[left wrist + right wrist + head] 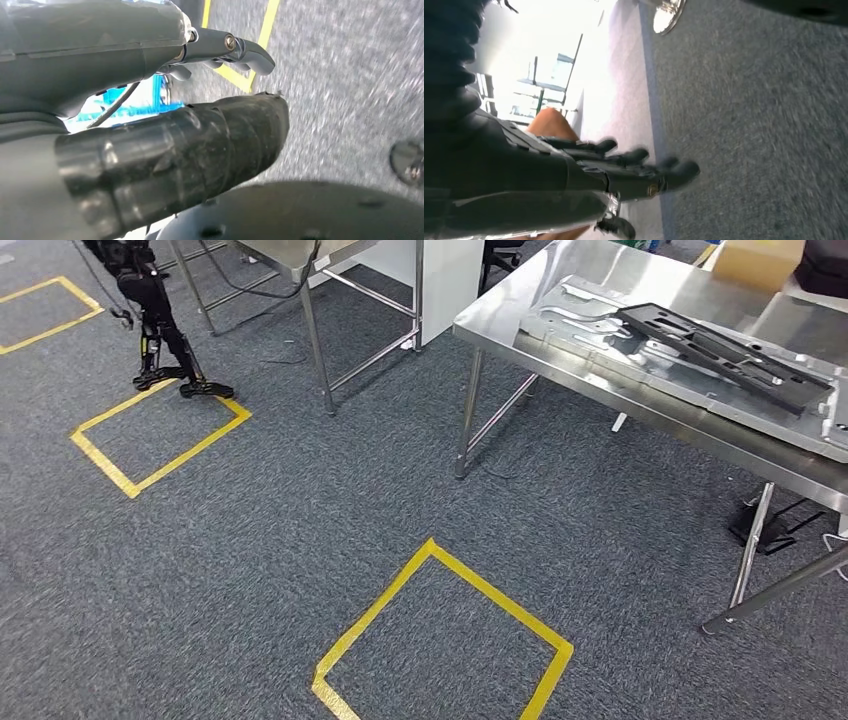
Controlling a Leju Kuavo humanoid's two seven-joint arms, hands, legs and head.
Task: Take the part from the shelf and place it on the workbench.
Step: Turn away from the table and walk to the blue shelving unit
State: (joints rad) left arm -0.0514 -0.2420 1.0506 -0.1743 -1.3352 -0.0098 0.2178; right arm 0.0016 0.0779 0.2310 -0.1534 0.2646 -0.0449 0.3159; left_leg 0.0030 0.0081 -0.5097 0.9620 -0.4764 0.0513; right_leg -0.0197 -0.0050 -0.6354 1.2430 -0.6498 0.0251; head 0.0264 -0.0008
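A steel workbench [560,315] stands at the right of the head view. On it lies a silver stamped metal panel [610,345], and a black frame-shaped part [725,350] rests on top of that panel. My left hand [175,145] hangs over the grey carpet, its thick thumb and dark fingers [240,47] stretched out with nothing between them. My right hand [624,172] also hangs above the carpet, fingers spread and empty. Both wrist views are blurred.
Yellow tape squares mark the carpet, one close in front [440,640] and one at the left [160,440]. A second steel table [310,330] stands at the back, with a black two-legged robot [165,340] to its left. A cardboard box [755,260] sits on the workbench's far side.
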